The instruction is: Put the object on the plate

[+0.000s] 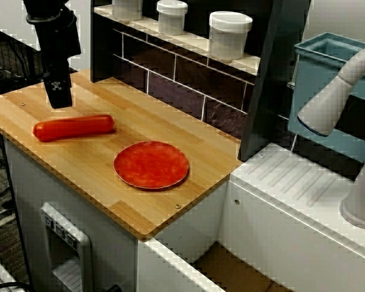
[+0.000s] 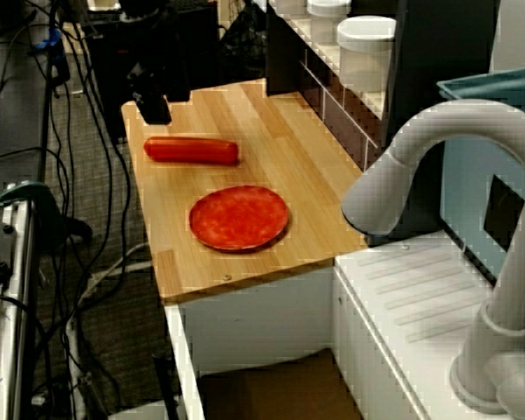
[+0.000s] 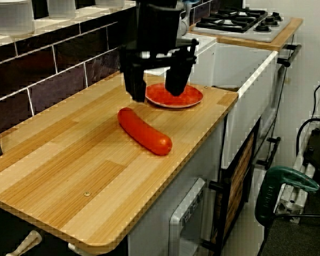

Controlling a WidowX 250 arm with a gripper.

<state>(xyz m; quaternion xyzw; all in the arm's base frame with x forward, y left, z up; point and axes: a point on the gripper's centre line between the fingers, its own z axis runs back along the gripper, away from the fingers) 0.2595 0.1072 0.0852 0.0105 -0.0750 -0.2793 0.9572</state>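
Black and boxy, the hand [image 3: 154,85] hangs with its two fingers [image 3: 132,88] spread wide apart and nothing between them, poised above the wooden worktop [image 1: 91,164] and not touching the sausage [image 1: 73,128]. The sausage lies flat on the worktop just below and beside the hand, its long side turned toward the plate [image 1: 151,165]. The plate sits bare on the same worktop, near the sausage but clearly apart from it, closer to the front corner. Behind the sausage, well apart on a tiled ledge, stand white jars [image 1: 230,34]. As I judge it, the grasp has not yet begun. The sausage looks smooth and round, so a pinch placed off its middle or too high on its curve could squeeze it out sideways and send it rolling, perhaps over the worktop's near edge. Released tilted, it could also roll off so shallow a plate, being about as long as that plate is wide.
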